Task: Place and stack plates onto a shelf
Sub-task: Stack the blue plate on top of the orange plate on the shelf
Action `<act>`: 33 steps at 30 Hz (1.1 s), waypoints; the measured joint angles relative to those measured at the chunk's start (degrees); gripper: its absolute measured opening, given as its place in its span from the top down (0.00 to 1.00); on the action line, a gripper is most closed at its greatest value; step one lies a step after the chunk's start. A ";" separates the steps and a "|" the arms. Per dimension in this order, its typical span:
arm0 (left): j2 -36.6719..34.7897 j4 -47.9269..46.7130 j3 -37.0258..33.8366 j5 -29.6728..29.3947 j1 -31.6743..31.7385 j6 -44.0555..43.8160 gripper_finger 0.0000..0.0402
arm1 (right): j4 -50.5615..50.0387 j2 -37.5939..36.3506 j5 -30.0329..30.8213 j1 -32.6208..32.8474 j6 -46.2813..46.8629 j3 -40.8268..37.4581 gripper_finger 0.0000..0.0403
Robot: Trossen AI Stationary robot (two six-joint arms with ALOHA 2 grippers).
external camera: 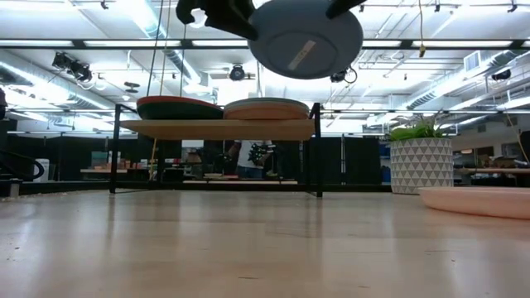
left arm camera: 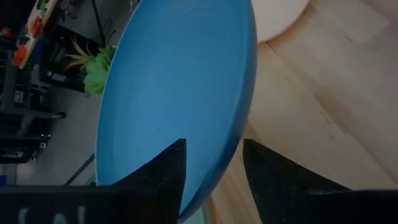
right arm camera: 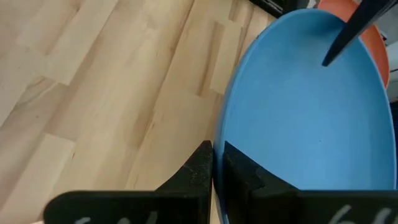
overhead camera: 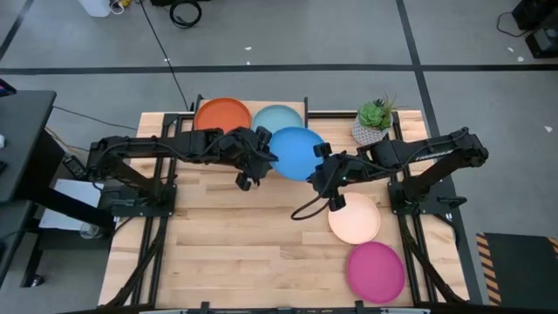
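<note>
A blue plate (overhead camera: pixel 296 153) hangs in the air above the middle of the slatted wooden table (overhead camera: pixel 218 253), held between two dark robot arms. The left gripper (overhead camera: pixel 264 155) reaches in from the left, and its fingers (left arm camera: pixel 163 175) straddle the plate's left rim, one on each face; the gap looks wider than the rim, so a firm pinch there is uncertain. The right gripper (overhead camera: pixel 321 162) comes from the right, with its fingers (right arm camera: pixel 200 167) closed tight on the opposite rim. Just beyond the plate, at the far edge of the table, stands the shelf (external camera: pixel 217 128), already carrying an orange plate (overhead camera: pixel 222 115) on its left and a light blue plate (overhead camera: pixel 277 118) on its right. A cream plate (overhead camera: pixel 355 218) and a magenta plate (overhead camera: pixel 376 271) lie on the table nearer, to the right. A small potted plant (overhead camera: pixel 375 120) sits to the right of the shelf. The plate looks like light, stiff, smooth plastic, probably slippery, so the thin raised rim is the sensible place to grip. A pale rectangular label (external camera: pixel 303 51) shows on its underside, but its writing is too small to read.
</note>
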 joint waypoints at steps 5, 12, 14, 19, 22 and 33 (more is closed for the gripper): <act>0.00 -0.34 0.00 -0.19 -0.02 1.38 0.66 | 0.88 0.00 0.20 0.00 -0.78 0.00 0.93; 0.00 -1.32 -0.07 -0.09 -0.07 4.94 0.81 | 2.66 -0.06 0.52 0.00 -0.88 0.00 0.91; 0.04 -2.11 -0.13 0.25 -0.09 5.04 0.85 | 3.26 -0.13 0.88 0.00 -0.29 0.00 0.89; 0.07 -2.44 -0.15 0.30 -0.11 4.35 0.92 | 4.89 -0.15 5.53 0.20 0.65 0.04 0.76; 0.07 -2.66 -0.11 -0.47 -0.28 3.85 0.93 | 4.61 -0.17 11.07 1.05 0.75 0.44 0.68; -2.50 -6.24 0.04 -13.25 -1.88 1.85 0.92 | 5.46 -6.52 25.33 7.17 1.39 4.92 0.56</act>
